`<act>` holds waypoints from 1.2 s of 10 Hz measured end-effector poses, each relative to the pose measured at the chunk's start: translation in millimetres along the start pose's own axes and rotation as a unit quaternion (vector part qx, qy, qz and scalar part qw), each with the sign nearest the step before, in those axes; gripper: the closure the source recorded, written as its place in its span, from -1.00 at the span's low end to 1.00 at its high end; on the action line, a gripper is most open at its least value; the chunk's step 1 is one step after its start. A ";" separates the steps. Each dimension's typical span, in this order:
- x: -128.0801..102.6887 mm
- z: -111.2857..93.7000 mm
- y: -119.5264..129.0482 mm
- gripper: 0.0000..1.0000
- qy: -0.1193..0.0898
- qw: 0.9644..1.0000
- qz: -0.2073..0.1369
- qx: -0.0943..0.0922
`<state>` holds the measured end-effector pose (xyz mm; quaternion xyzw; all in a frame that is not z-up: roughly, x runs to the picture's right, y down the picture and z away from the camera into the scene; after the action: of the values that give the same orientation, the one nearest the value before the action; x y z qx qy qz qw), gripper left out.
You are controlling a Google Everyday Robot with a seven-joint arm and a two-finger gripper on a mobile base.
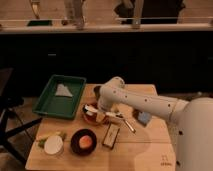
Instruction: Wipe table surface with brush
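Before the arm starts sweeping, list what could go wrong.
1. The gripper sits low over the brown bowl, amid clutter; a sweep may knock the dark block or metal utensil.
2. The black bowl and white disc lie near the front edge of the table surface and might be pushed off.
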<state>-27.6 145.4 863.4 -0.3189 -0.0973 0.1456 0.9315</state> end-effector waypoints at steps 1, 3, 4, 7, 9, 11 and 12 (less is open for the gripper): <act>1.5 3.2 -0.4 -0.13 0.001 1.000 0.001 -0.004; 3.4 7.8 -0.4 0.20 0.002 1.000 0.003 -0.008; 4.4 9.8 -0.5 0.45 0.003 1.000 0.003 -0.010; 3.5 10.9 0.2 0.96 0.007 1.000 -0.001 -0.011; 1.3 10.0 0.5 1.00 0.008 1.000 -0.005 -0.011; -3.3 6.0 -0.1 1.00 0.008 1.000 -0.012 -0.009; -6.0 3.5 -0.3 1.00 0.007 1.000 -0.015 -0.006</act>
<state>-34.1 145.2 865.8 -0.3243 -0.0964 0.1284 0.9322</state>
